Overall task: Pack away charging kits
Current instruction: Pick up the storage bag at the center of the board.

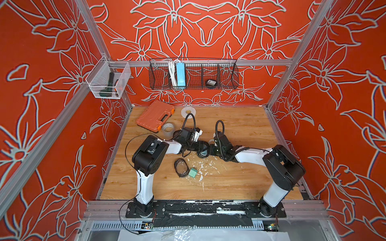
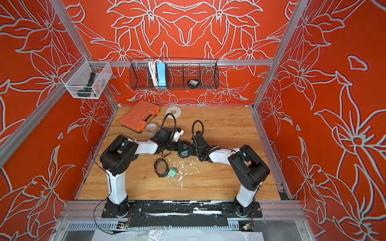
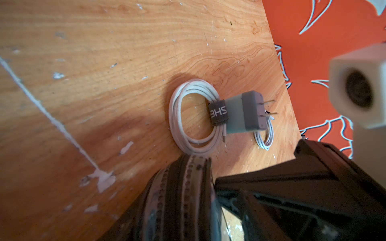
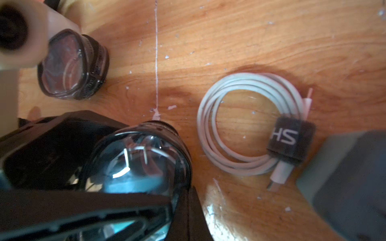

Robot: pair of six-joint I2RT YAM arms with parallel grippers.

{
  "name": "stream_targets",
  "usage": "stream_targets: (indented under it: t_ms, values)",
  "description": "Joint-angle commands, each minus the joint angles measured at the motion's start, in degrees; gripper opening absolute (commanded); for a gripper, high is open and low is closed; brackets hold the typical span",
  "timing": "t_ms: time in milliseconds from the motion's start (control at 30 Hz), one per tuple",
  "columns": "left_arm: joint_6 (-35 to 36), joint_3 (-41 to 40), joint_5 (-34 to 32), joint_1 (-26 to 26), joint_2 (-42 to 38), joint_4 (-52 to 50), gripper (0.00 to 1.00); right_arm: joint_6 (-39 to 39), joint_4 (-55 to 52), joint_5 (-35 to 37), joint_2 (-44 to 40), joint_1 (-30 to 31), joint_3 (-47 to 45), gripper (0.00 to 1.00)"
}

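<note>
In both top views my two grippers meet at mid-table on a black-rimmed clear-topped pouch [image 1: 202,154] [image 2: 183,152]. The right wrist view shows a teal adapter with prongs inside this pouch [image 4: 137,162]. My right gripper [image 4: 189,219] is shut on its rim. My left gripper [image 3: 188,219] spans the pouch [image 3: 183,198] and holds it edge-on. A coiled white cable [image 3: 194,116] [image 4: 250,125] with a dark strap lies on the table against a grey-teal adapter [image 3: 246,112] [image 4: 344,177]. Nearer the front, a second pouch [image 1: 180,168] [image 4: 71,66] lies beside a teal cube [image 1: 192,173].
An orange case [image 1: 155,117], a grey tape roll [image 1: 168,129] and a flat white tape roll [image 1: 188,111] sit at the back left. The wall wire basket [image 1: 227,77] holds a blue power strip [image 1: 180,75] and a dark round thing [image 1: 211,83]. A white mesh bin [image 1: 123,79] hangs left.
</note>
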Motion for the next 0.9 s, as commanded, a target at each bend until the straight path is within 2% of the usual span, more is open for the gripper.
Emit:
stream_targets:
  t_ms: [0, 200, 467, 633, 767, 867]
  values:
    - [0.38, -3.50, -3.63, -0.43, 5.12, -14.58, 0.64, -0.70, 0.78, -0.16, -0.99, 0.77, 1.07, 0.00]
    - [0.34, -4.20, -4.28, -0.48, 4.28, -15.18, 0.56, -0.84, -0.02, 1.27, -0.48, 0.79, 1.63, 0.00]
    - [0.28, -4.29, -4.02, -0.48, 3.91, -15.45, 0.38, -0.92, -0.91, 2.14, -0.55, 0.79, 2.32, 0.00]
    - [-1.27, -5.62, -2.61, -0.03, 1.95, -13.28, 0.15, -1.02, -1.38, 1.97, -0.96, 0.79, 2.52, 0.00]
    - [-4.47, -8.36, -0.82, 0.67, -1.81, -7.83, 0.00, -1.73, -2.33, 2.66, -4.91, 0.79, 0.89, 0.17]
    - [-7.36, -11.15, -1.12, 0.75, -6.29, -2.52, 0.00, -3.13, -3.81, 3.18, -9.87, 0.79, -0.58, 0.29]
